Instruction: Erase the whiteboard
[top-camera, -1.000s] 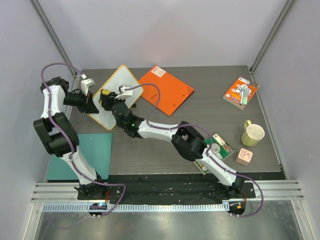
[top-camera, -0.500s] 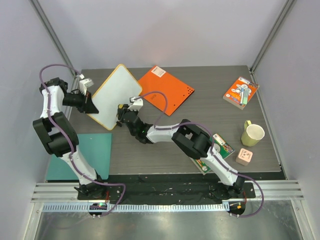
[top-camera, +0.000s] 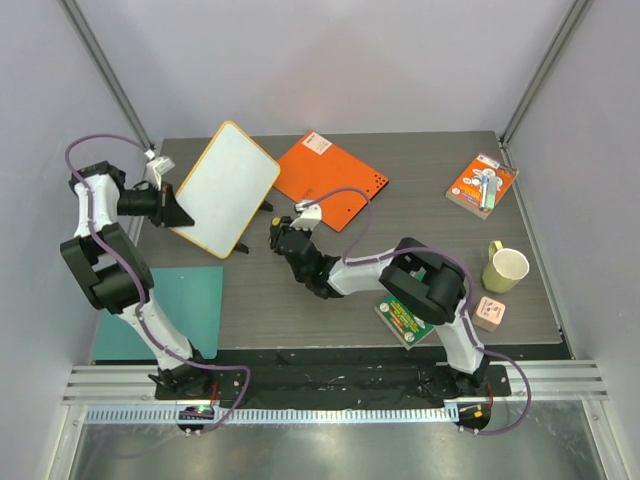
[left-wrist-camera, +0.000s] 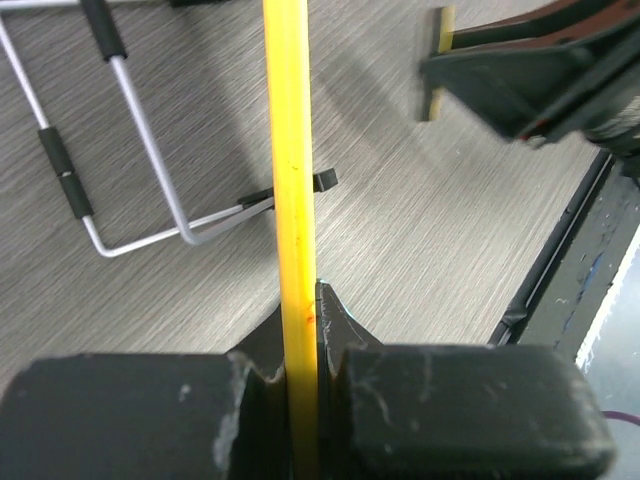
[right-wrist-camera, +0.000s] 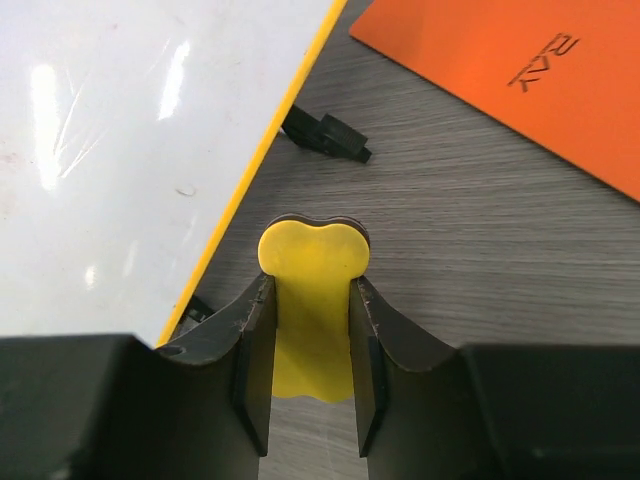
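Note:
The whiteboard (top-camera: 228, 188) is white with a yellow-orange rim and is held tilted above the table's back left. Its face looks clean apart from a tiny speck in the right wrist view (right-wrist-camera: 120, 150). My left gripper (top-camera: 180, 208) is shut on its left rim; the left wrist view shows the yellow edge (left-wrist-camera: 288, 180) clamped between the jaws (left-wrist-camera: 300, 310). My right gripper (top-camera: 281, 237) is to the right of the board and apart from it, shut on a yellow eraser (right-wrist-camera: 312, 300), low over the table.
A solid orange board (top-camera: 335, 180) lies behind the right gripper and shows in the right wrist view (right-wrist-camera: 520, 70). A wire stand (left-wrist-camera: 130, 140) lies under the whiteboard. A teal sheet (top-camera: 185, 305), a green box (top-camera: 408, 318), a pink cube (top-camera: 488, 313), a yellow cup (top-camera: 505, 268) and an orange box (top-camera: 481, 184) are around.
My right gripper has drawn off the whiteboard to the right and nearer, with the eraser. My left gripper has held the board nearly still.

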